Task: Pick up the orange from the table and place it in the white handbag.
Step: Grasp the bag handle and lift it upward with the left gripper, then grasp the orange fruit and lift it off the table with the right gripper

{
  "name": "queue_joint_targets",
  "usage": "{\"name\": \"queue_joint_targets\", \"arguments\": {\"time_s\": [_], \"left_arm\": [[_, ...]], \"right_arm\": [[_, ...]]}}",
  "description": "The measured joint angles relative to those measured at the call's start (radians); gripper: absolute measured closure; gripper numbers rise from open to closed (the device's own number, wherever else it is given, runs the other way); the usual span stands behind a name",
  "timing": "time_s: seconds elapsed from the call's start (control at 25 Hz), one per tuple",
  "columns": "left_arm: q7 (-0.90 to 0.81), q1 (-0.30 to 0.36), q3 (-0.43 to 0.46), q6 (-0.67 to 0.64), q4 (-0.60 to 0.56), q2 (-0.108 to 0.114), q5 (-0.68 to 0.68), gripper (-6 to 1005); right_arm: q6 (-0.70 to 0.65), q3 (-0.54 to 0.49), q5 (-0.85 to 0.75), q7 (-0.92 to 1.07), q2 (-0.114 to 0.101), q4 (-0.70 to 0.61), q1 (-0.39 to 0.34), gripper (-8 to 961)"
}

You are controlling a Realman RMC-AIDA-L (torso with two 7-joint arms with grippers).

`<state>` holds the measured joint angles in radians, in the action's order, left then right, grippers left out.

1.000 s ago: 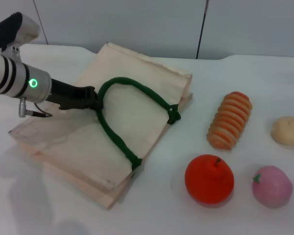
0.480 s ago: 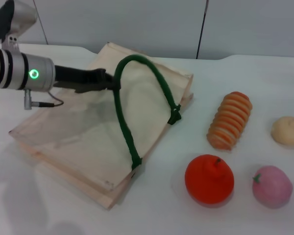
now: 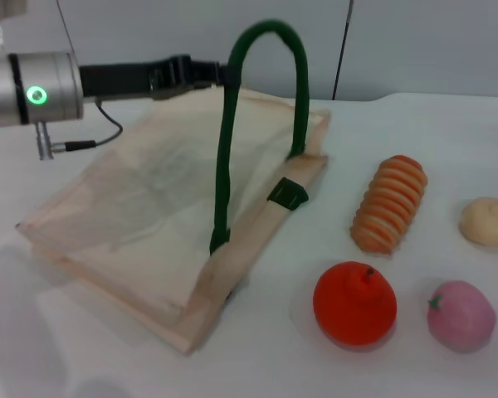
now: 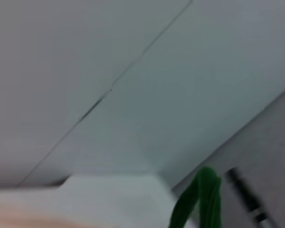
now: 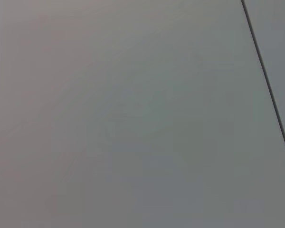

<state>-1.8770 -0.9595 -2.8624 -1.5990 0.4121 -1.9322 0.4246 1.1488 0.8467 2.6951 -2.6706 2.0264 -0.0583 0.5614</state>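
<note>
Round red-orange orange (image 3: 354,303), apparently stem-nubbed.

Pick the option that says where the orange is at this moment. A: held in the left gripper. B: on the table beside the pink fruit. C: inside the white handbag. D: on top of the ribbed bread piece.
B: the orange sits on the table next to the pink fruit, outside the white handbag.
</note>
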Motion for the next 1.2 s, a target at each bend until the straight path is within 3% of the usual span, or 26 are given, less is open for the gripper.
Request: {"name": "queue_joint_targets", "arguments": {"time_s": [0.28,0.84,1.2], "left_arm": [[0.033,0.012,0.000,-0.171,0.053,0.001,0.176,884],[0.045,0.058,0.000,-0.301,0.106,0.004,0.383,887],[0.044,0.071,0.000,-0.331,0.132,0.004,0.427,888]], "right_arm": [[0.000,0.000,0.000,0.000,-0.001,0.000,0.000,302],[0.000,0.010,-0.015,0.009,-0.003,-0.001,-0.014,303],[0.000,0.014,-0.259,0.197,-0.029,-0.089,-0.057,302]]}}
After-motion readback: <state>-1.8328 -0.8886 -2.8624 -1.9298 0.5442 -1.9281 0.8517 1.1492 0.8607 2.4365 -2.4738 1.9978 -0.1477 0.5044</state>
